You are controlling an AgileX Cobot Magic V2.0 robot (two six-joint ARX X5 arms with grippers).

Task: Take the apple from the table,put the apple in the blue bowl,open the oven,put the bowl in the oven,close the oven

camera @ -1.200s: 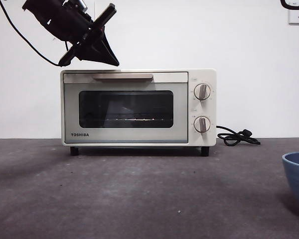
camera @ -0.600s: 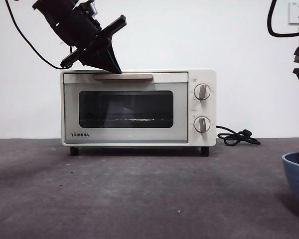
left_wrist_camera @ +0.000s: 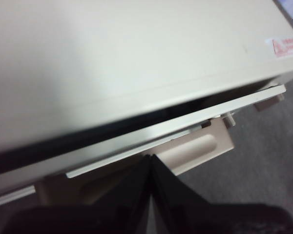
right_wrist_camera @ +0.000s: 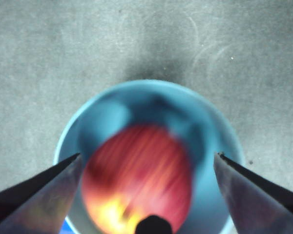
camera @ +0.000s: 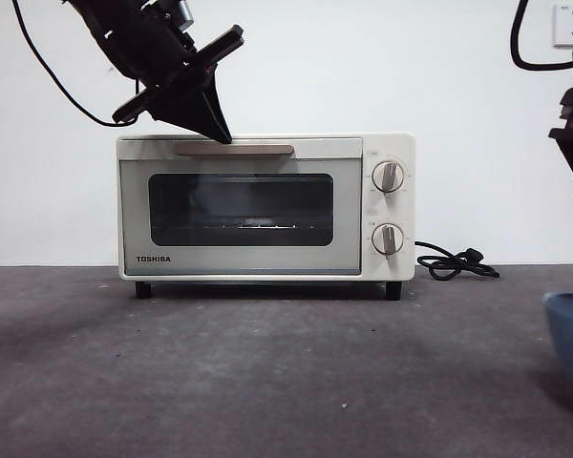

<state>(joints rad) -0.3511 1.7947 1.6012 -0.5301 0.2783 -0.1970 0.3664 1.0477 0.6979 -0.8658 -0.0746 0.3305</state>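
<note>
Left hand (camera: 210,114), jaws together, tips the oven (camera: 265,205) door ajar near twelve o'clock; slipping off lets it snap back. Right hand (right_wrist_camera: 146,163) hangs spread over the blue bowl (right_wrist_camera: 212,131) holding the apple (right_wrist_camera: 136,178).

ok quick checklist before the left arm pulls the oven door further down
1. Apple lies inside the blue bowl: ok.
2. Left gripper at the handle, jaws shut: ok.
3. Oven door cracked at the top, a dark gap showing: ok.
4. Table before the door free for it to swing down: ok.
5. Right gripper open above the bowl, beside the door's path: ok.
6. Firm hook on the handle: cannot tell.
</note>
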